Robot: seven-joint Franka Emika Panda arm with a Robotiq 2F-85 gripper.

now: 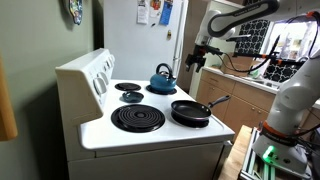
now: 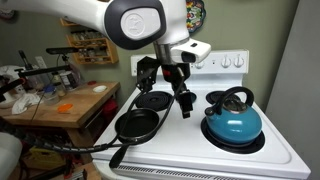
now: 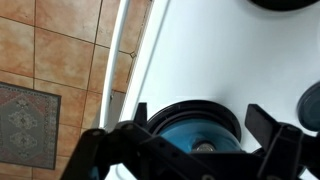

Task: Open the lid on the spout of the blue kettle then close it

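Observation:
The blue kettle [image 1: 163, 80] with a dark arched handle sits on a front burner of the white stove; it also shows in an exterior view [image 2: 232, 123]. Its spout and the spout lid are too small to make out. My gripper [image 1: 197, 57] hangs in the air above and beside the stove, apart from the kettle, and also shows in an exterior view [image 2: 166, 86]. In the wrist view the gripper [image 3: 205, 118] is open and empty, with the kettle's blue top [image 3: 190, 128] seen from above between the two fingers, well below them.
A black frying pan [image 1: 190, 112] sits on a front burner next to the kettle, handle pointing outward; it also shows in an exterior view [image 2: 137, 125]. The stove's raised control panel [image 1: 85, 72] stands at the back. A cluttered counter [image 2: 50, 105] is beside the stove.

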